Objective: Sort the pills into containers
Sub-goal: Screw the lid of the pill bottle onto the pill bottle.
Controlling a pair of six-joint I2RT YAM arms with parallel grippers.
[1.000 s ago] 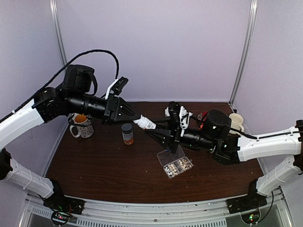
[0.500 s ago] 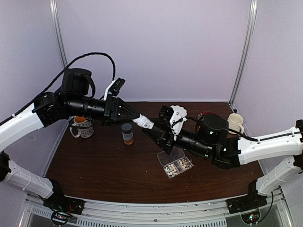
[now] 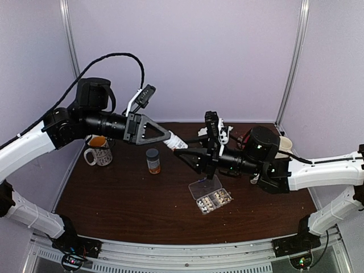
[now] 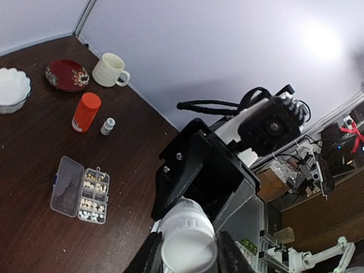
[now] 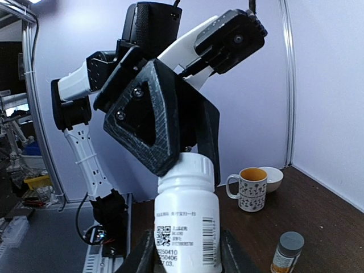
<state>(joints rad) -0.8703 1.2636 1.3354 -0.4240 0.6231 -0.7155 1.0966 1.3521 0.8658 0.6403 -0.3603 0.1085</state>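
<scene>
Aloft, both jaws clamp bottle (image 5: 187, 219); pill box (image 3: 203, 187) below.

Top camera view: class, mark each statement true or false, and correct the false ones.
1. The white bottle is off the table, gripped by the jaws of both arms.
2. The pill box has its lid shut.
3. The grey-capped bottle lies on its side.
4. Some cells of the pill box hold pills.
1. True. The white bottle hangs in the air with the jaws of the left arm on its cap end and the jaws of the right arm on its labelled body.
2. False. The pill box has its clear lid folded open.
3. False. The grey-capped bottle stands upright on the table.
4. True. Pale pills lie in the cells.
</scene>
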